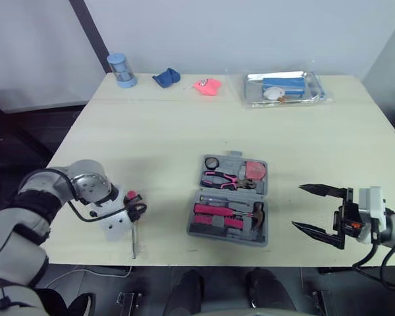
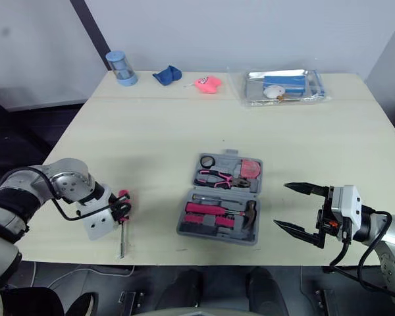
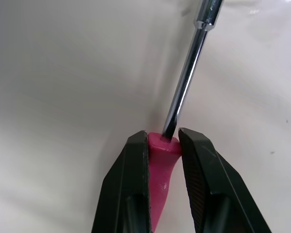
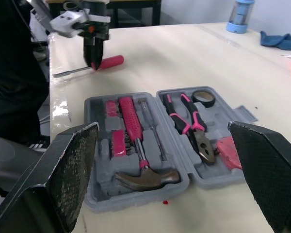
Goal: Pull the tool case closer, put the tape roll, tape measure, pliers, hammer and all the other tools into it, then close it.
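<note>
The grey tool case [image 1: 196, 224] lies open at the table's front middle. In it are a black tape roll [image 1: 212, 162], pink-handled pliers [image 1: 225, 178], a pink tape measure [image 1: 255, 170] and a hammer [image 1: 256, 215], with more pink-handled tools beside it. At the front left, my left gripper [image 1: 135, 209] is shut on the pink handle of a screwdriver [image 3: 161, 167]. Its steel shaft [image 1: 133, 242] lies on the table and points toward the front edge. My right gripper [image 1: 311, 209] stands open to the right of the case, holding nothing.
Along the far edge stand a blue cylindrical container [image 1: 122, 69], a blue cloth [image 1: 166, 78], a pink object [image 1: 207, 85] and a clear plastic pack of items [image 1: 283, 88]. The front table edge runs just below both grippers.
</note>
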Robot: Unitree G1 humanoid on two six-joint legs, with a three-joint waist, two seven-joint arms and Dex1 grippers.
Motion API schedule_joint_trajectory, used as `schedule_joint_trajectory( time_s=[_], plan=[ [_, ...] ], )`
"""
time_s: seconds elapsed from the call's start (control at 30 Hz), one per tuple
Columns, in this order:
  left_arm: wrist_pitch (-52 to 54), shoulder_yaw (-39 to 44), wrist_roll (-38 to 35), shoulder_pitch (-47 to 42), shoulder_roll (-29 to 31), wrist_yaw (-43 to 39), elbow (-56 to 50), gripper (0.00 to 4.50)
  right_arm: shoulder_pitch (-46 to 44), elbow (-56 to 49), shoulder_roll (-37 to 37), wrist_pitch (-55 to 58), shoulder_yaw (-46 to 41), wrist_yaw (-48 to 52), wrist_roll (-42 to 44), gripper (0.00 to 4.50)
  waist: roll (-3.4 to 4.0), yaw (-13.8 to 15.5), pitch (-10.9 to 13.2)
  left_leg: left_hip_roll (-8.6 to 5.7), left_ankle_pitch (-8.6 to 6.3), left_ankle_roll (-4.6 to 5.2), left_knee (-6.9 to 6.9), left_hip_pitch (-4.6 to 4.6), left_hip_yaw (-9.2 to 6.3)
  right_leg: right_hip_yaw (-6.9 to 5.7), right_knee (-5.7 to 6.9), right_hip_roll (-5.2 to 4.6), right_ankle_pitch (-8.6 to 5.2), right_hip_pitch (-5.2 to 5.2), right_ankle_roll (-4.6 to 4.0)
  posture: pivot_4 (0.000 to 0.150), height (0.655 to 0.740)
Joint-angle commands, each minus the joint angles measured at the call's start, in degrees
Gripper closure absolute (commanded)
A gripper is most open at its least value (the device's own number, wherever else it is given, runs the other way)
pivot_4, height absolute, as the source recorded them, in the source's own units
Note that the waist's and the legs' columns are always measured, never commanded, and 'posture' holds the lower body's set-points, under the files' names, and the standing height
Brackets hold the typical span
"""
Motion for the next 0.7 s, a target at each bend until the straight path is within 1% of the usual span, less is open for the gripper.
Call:
schedule_joint_trajectory(
  time_s=[0.03,0.27,0.33,0.53,0.63,0.7],
  plan=[
    [11.29,5.25,-5.83,2.66,1.05,-2.78,-5.70,4.05,-0.27,-1.86,-0.27,-0.39,-1.38,-0.29,0.92,0.00,0.00,-0.11,0.00,0.00,0.00,0.00,0.01,-0.01,0.00,0.00,0.00,0.00,0.00,0.00,0.00,0.150,0.7400],
    [45.51,18.26,-14.18,18.88,5.38,-2.08,-28.08,4.05,-1.06,-1.42,-0.03,-0.35,-0.74,-0.26,0.80,0.00,0.04,-1.08,0.03,0.05,0.00,0.00,-0.02,0.02,0.02,0.06,0.10,0.04,-0.02,-0.05,-0.02,0.150,0.7400],
    [57.24,22.65,-17.66,24.14,5.78,-0.85,-35.42,4.05,-1.23,-1.23,-0.11,-0.30,-0.76,-0.11,0.84,0.00,0.05,-1.07,0.05,0.05,0.00,0.00,0.00,0.03,0.01,0.06,0.15,0.04,-0.02,-0.05,-0.04,0.150,0.7400],
    [91.16,33.34,-25.70,33.63,1.91,6.50,-54.32,4.05,-1.87,-0.76,-0.09,-0.28,-0.47,0.09,0.66,0.00,0.04,-0.33,0.07,0.05,0.00,0.00,0.01,0.02,0.02,0.06,0.12,0.04,-0.03,-0.04,-0.03,0.150,0.7400],
    [105.64,36.55,-28.95,35.06,-0.35,10.40,-60.81,4.05,-2.16,-0.56,0.20,-0.46,-0.17,0.01,0.49,0.00,0.03,-0.27,0.08,0.05,0.00,0.00,0.01,0.03,0.02,0.05,0.13,0.04,-0.03,-0.04,-0.03,0.150,0.7400],
    [112.58,37.73,-29.92,34.67,-2.10,13.78,-62.95,4.05,-2.30,-0.31,0.47,-0.67,0.10,-0.01,0.28,0.00,0.03,-0.23,0.08,0.05,0.00,0.00,0.01,0.04,0.02,0.05,0.14,0.04,-0.03,-0.04,-0.03,0.150,0.7400]
  ],
)
